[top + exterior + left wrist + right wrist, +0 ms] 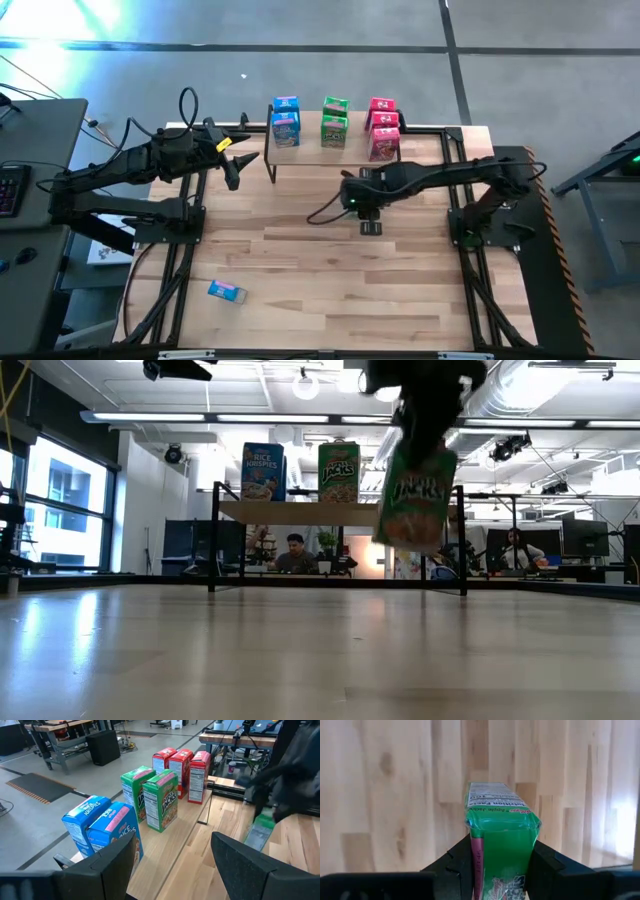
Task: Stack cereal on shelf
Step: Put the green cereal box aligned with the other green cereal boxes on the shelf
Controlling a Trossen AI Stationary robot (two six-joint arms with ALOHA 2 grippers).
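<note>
The shelf stands at the table's far edge and carries blue, green and pink-red cereal boxes, all upright on its plank. My right gripper is over the table's middle, in front of the shelf, shut on another green cereal box. From the high view this box is hidden under the gripper. My left gripper waits open beside the shelf's left end, holding nothing. One blue box lies flat on the table at the near left. My right gripper pinches the green box between its two fingers, on two opposite faces near its upper end. The fingers come from above, pointing steeply down. The box hangs below them, slightly tilted, with its lower end well clear of the table.
The wooden tabletop stretches bare in front of the shelf, apart from the lying blue box. Black frame bars run along both table sides. People sit at desks in the room beyond the table.
</note>
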